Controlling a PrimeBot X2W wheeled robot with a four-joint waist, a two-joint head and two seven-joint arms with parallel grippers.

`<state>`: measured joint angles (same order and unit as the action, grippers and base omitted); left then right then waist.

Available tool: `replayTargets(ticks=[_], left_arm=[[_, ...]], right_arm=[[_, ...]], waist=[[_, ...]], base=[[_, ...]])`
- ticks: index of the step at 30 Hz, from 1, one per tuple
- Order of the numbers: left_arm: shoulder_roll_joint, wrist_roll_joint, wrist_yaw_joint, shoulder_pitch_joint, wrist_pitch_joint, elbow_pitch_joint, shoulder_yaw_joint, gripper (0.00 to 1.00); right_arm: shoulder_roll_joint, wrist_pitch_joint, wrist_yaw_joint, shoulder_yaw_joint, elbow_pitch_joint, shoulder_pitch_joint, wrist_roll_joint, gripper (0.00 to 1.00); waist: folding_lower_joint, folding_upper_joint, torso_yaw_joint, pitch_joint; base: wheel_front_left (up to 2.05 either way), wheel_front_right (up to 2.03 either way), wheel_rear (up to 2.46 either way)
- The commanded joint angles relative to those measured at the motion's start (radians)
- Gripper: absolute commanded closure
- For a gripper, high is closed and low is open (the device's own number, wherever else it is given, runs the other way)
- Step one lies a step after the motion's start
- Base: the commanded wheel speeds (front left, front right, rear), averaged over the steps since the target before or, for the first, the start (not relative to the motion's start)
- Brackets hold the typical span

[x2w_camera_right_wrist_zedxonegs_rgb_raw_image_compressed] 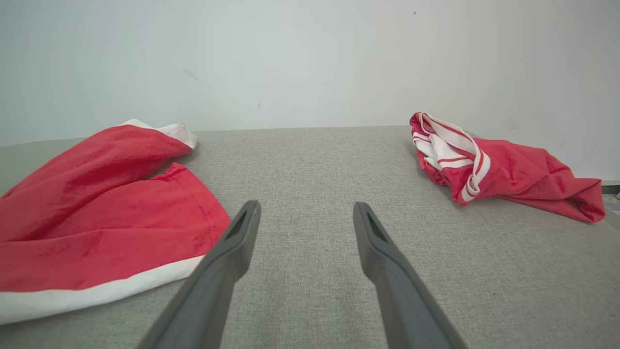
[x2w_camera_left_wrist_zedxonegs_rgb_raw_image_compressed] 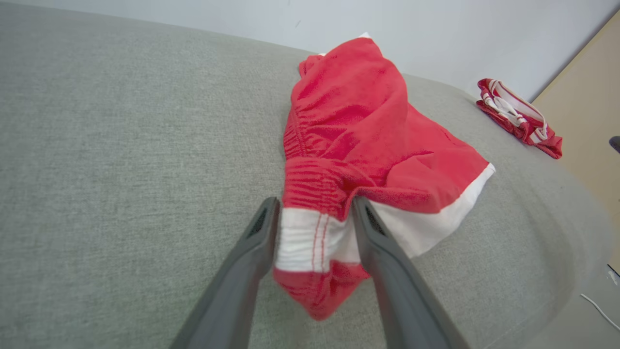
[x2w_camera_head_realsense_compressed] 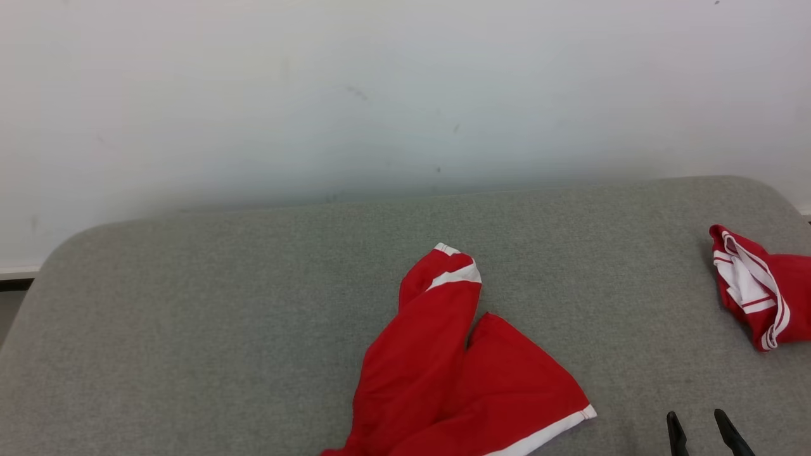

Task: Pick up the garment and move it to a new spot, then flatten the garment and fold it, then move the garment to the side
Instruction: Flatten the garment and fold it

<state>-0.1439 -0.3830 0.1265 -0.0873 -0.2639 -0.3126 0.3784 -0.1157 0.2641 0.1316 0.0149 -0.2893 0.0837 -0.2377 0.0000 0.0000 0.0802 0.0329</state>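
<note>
Garment [x2w_camera_head_realsense_compressed: 443, 367]: red shorts, white trim, crumpled at near centre of the grey padded table [x2w_camera_head_realsense_compressed: 190, 316], likely its new spot for flattening. Left gripper [x2w_camera_left_wrist_zedxonegs_rgb_raw_image_compressed: 315, 206]: fingers [x2w_camera_left_wrist_zedxonegs_rgb_raw_image_compressed: 256, 242] parted astride the waistband [x2w_camera_left_wrist_zedxonegs_rgb_raw_image_compressed: 310, 237] at the near edge, cloth touching both; pinching or free, cannot tell. Right gripper [x2w_camera_right_wrist_zedxonegs_rgb_raw_image_compressed: 306, 213]: spread wide, empty, over bare table at near right, between this item and a second red garment [x2w_camera_head_realsense_compressed: 760, 285] far right, seemingly poised to help spread.

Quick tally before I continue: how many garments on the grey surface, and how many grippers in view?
Red-and-white garments: 2 (middle garment, bundled garment)
Grippers: 2 (left gripper, right gripper)
Total: 4
</note>
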Motion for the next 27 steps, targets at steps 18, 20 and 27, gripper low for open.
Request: replayTargets(ticks=[18, 20, 27], left_arm=[[0.046, 0.064, 0.004, -0.109, 0.000, 0.256, -0.219, 0.00], [0.060, 0.084, 0.004, -0.113, 0.000, 0.281, -0.251, 0.00], [0.086, 0.132, 0.004, -0.105, 0.000, 0.268, -0.294, 0.00]], right_arm=[[-0.012, 0.000, -0.002, -0.034, 0.033, 0.010, 0.010, 0.00], [-0.012, 0.000, -0.002, -0.035, 0.041, 0.010, 0.011, 0.00], [-0.004, -0.001, -0.002, -0.011, 0.054, 0.007, 0.031, 0.00]], waist=[[0.0000, 0.0000, -0.076, 0.021], [0.0000, 0.0000, -0.082, 0.024], [0.0000, 0.0000, -0.094, 0.032]], base=[[0.00, 0.00, 0.00], [0.00, 0.00, 0.00], [0.00, 0.00, 0.00]])
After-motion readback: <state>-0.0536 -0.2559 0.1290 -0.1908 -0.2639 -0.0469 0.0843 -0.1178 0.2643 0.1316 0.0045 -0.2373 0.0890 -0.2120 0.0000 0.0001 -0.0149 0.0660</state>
